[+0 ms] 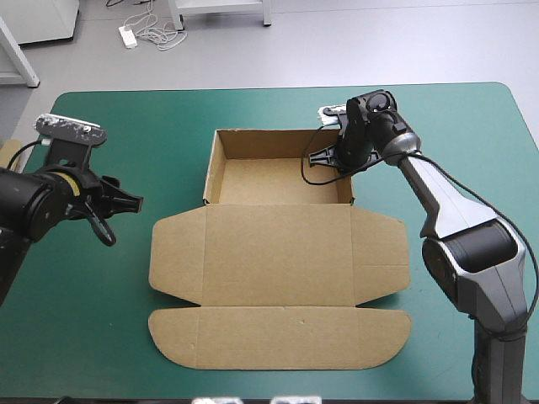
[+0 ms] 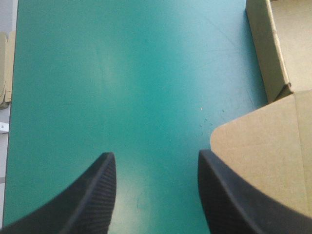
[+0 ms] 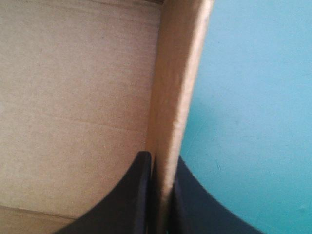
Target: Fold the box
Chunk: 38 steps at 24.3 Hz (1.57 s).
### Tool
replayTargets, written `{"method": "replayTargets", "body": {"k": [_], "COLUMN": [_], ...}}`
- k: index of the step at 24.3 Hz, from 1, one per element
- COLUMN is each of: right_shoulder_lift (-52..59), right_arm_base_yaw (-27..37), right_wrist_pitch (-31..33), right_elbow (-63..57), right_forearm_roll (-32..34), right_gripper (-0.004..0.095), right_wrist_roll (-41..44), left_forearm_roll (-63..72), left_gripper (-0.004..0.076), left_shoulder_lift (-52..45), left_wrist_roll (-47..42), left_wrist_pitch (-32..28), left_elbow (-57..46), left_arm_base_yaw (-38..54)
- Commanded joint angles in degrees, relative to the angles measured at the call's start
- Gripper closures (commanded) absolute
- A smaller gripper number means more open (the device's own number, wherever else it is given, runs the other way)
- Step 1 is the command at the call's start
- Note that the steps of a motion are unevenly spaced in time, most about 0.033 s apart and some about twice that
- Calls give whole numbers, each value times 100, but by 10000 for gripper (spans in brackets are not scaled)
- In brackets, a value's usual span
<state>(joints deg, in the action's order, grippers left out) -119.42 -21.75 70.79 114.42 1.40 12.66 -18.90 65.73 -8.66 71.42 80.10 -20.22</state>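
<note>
A cut-sheet brown cardboard box (image 1: 278, 252) lies in the middle of the counter (image 1: 126, 109) with its teal-green cover. Its far part is built up into an open tray (image 1: 278, 181) with its walls raised. The lid panel and its rounded flaps lie flat on the cover, on the near side of the tray.

The right tool (image 3: 161, 157) is at the tray's right-hand wall (image 3: 178, 87), toward the far corner. Its black fingers are pinched nearly together with that wall between them, one inside the tray and the other outside over the cover.

The left tool (image 2: 155, 154) hovers over bare cover off the box's left side, its fingers spread wide with nothing between them. Both fingers are well above the height of the lid's left flap (image 2: 263, 161), not touching it.

Well to the left of the box, at the counter's edge, a strip of more brown board (image 2: 5, 68) peeks out.
</note>
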Motion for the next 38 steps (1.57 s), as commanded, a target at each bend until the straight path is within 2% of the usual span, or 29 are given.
{"method": "replayTargets", "body": {"k": [1, 9, 13, 15, 18, 23, 30, 33, 36, 38], "right_shoulder_lift": [252, 402, 570, 661, 732, 919, 930, 943, 1020, 1146], "right_arm_base_yaw": [32, 236, 986, 1699, 2373, 3463, 3960, 4035, 4073, 4086], "right_wrist_pitch": [-172, 69, 69, 69, 69, 69, 43, 43, 43, 43], "right_elbow": [171, 403, 392, 379, 378, -359, -834, -846, -846, -846], "right_forearm_roll": [-25, 893, 893, 853, 706, 850, 561, 550, 578, 594], "right_gripper": [925, 927, 926, 925, 925, 925, 911, 778, 566, 461], "right_wrist_roll": [-185, -315, -443, -576, -602, -725, -1034, -1083, -1083, -1086], "left_forearm_roll": [-131, -155, -155, -155, -155, -249, -305, -305, -305, -305], "left_gripper": [346, 346, 346, 346, 346, 346, 346, 346, 346, 346], "left_shoulder_lift": [-414, -748, -748, -763, -812, -928, -1004, -1004, -1004, -1004], "left_wrist_roll": [-112, -112, -112, -112, -112, -91, -91, -91, -91, -91], "left_wrist_pitch": [19, -8, 3, 3, 3, 3, 45, 45, 45, 45], "left_elbow": [-108, -142, -142, -142, -142, -142, -142, -142, -142, -142], "left_arm_base_yaw": [-21, -21, -21, -21, -21, -21, -21, -21, -21, -21]}}
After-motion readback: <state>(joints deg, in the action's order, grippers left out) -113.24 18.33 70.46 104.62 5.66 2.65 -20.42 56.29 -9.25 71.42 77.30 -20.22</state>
